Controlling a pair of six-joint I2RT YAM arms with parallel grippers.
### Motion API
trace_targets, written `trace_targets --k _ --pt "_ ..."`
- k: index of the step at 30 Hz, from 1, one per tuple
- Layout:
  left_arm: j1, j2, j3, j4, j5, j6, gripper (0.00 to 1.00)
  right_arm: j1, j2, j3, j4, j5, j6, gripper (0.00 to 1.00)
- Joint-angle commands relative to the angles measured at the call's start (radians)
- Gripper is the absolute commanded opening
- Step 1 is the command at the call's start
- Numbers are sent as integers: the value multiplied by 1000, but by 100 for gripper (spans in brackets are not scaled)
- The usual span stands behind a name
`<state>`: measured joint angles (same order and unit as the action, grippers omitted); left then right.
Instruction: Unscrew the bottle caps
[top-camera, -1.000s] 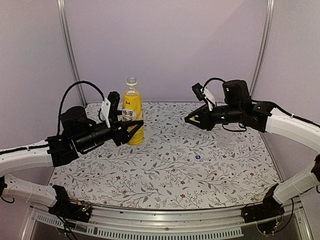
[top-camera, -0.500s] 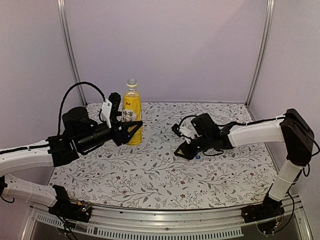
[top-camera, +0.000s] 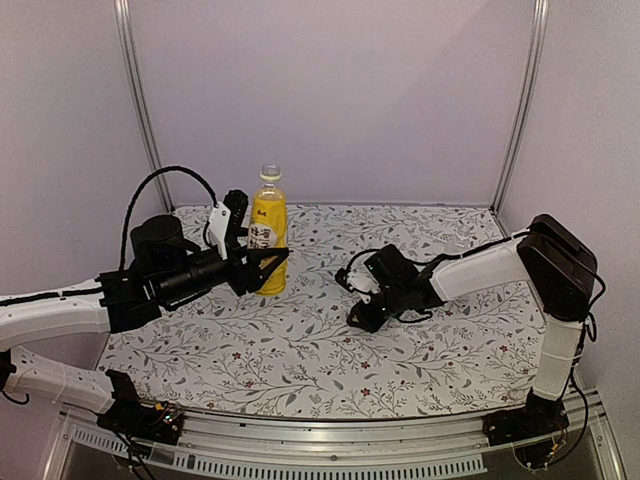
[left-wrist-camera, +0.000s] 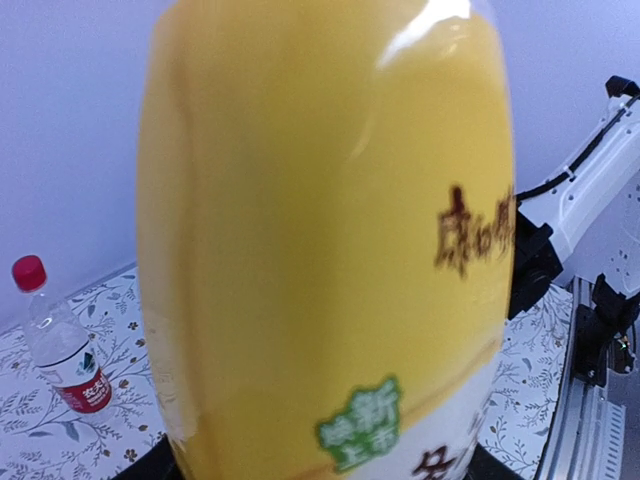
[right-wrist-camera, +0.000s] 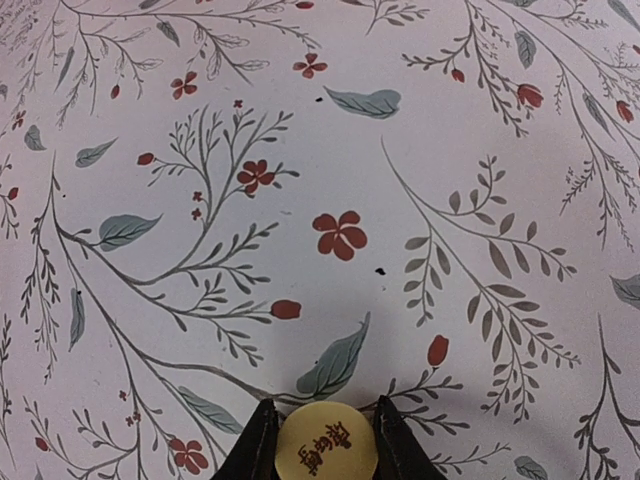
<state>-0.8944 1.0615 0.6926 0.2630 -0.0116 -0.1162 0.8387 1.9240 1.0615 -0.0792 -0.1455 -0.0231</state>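
Yellow cap (right-wrist-camera: 327, 450) — brown-printed top, pinched in the right gripper (right-wrist-camera: 325, 415) — left gripper (top-camera: 272, 268) clasped round capless yellow-orange bottle (top-camera: 267, 212)

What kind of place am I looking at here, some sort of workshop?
Most likely a small robot test booth: two white-and-black robot arms bolted at the front, plain pale walls with metal corner posts closing it in, a flowered tablecloth, and a yellow-orange plastic drink bottle in one arm's grip.
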Motion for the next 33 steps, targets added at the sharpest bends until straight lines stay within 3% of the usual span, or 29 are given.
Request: trace_targets --k 1,6,15,20,23,28,33 --pt "10 6 1 13 4 10 60 24 33 25 -4 54 -18 23" --pt "10 4 2 11 3 13 61 34 35 27 -33 83 -22 33" --pt "12 24 -2 16 -13 22 61 34 -61 19 -84 108 -18 63" --pt "14 70 -3 37 -10 19 62 30 -288 1 -66 45 5 81" --pt "14 101 2 53 60 31 62 28 -435 14 -80 -3 8 93" --pt "-4 157 5 91 135 59 62 29 -589 122 -104 -118 18 97" --pt "-47 217 38 97 128 95 63 36 -555 269 -155 -167 80 96"
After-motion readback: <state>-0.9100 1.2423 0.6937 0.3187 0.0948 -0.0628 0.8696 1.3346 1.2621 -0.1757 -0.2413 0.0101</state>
